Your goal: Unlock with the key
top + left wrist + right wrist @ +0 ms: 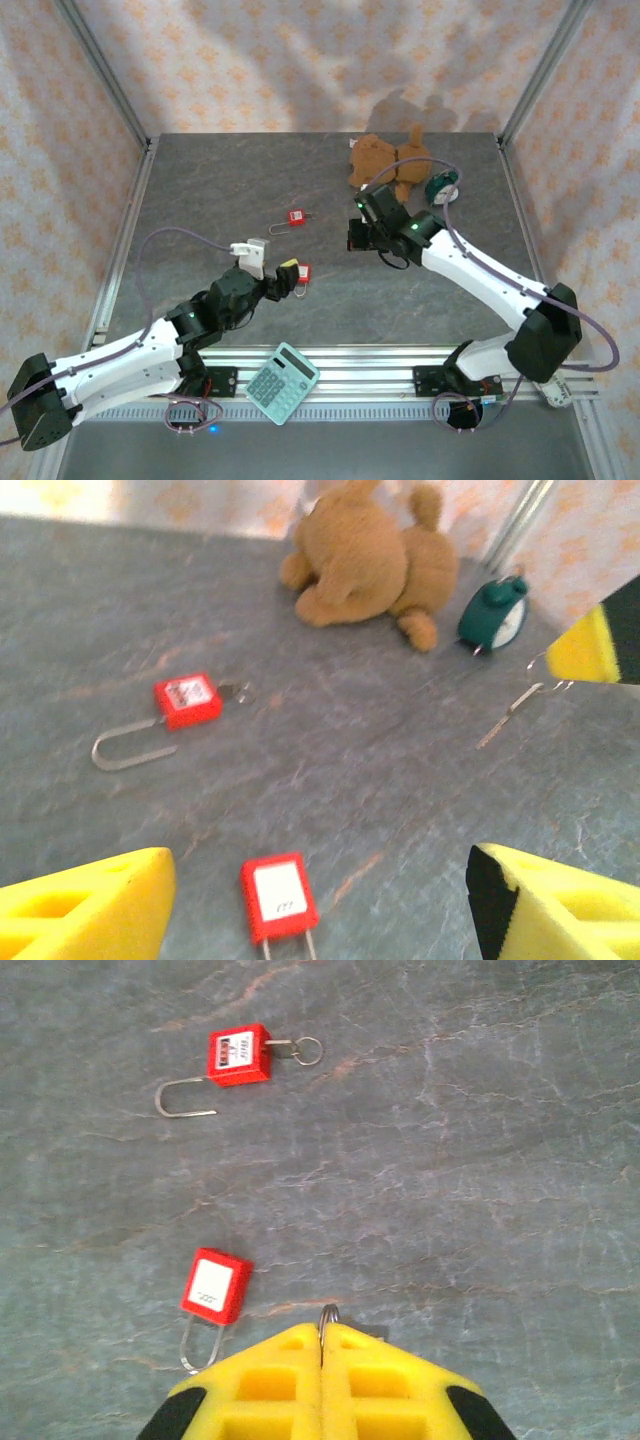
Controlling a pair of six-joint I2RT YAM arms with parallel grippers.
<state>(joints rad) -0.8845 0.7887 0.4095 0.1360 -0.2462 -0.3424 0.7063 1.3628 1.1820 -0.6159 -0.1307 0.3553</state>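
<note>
A red padlock (278, 897) with its shackle closed lies on the grey table below and beyond the wide-apart yellow fingers (95, 905) of my left gripper (325, 910), touching neither. In the top view this padlock (303, 271) sits just right of the left gripper (288, 275). My right gripper (322, 1332) is shut on a key, whose ring (328, 1315) pokes out between the fingertips. The key (510, 712) hangs above the table to the right of the padlock (215, 1285). A second red padlock (238, 1055) lies farther back, shackle open, a key in it.
A brown teddy bear (390, 160) and a green alarm clock (441, 186) sit at the back right of the table. A teal calculator (282, 382) lies on the rail at the near edge. Metal frame posts and patterned walls bound the table.
</note>
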